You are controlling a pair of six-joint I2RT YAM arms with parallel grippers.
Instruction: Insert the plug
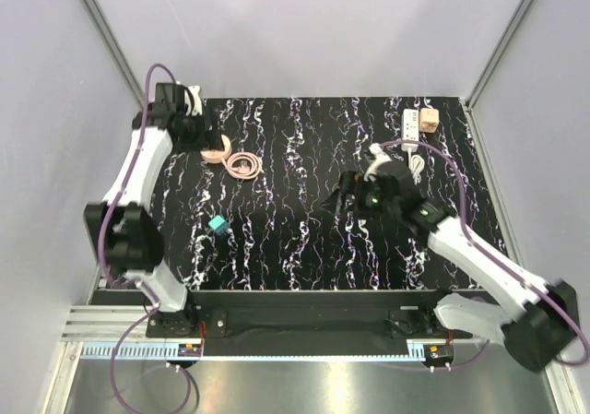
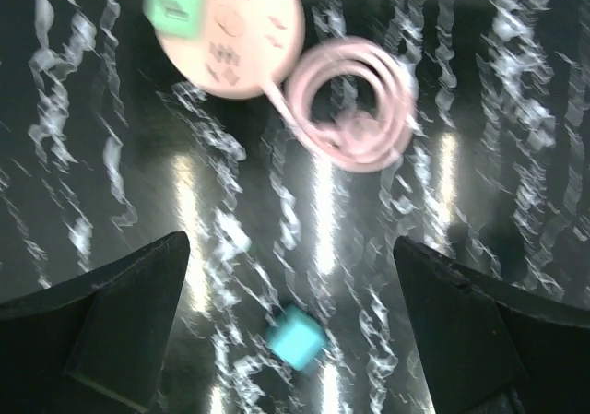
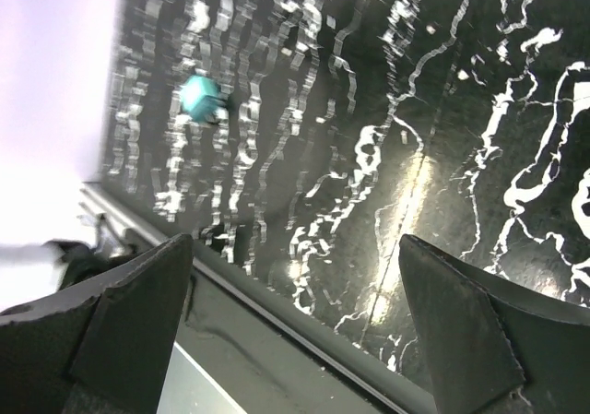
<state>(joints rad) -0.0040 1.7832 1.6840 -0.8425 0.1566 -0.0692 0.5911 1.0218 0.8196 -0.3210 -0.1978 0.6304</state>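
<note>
The pink plug sits at the back left of the table, inside the coiled pinkish cable. It shows in the left wrist view. My left gripper (image 1: 206,137) is at the back left, near the plug; in the left wrist view it (image 2: 290,248) is open and empty above the black mat. My right gripper (image 1: 341,195) hovers near the table's middle, left of and nearer than the power strip; in the right wrist view it (image 3: 295,248) is open and empty.
A flat round tan disc (image 1: 215,150) (image 2: 230,29) with a green piece on it and a coiled pinkish cable (image 1: 244,165) (image 2: 355,105) lie at the back left. A small teal cube (image 1: 218,224) (image 2: 295,336) (image 3: 199,95) lies at the left middle. Grey walls enclose the table.
</note>
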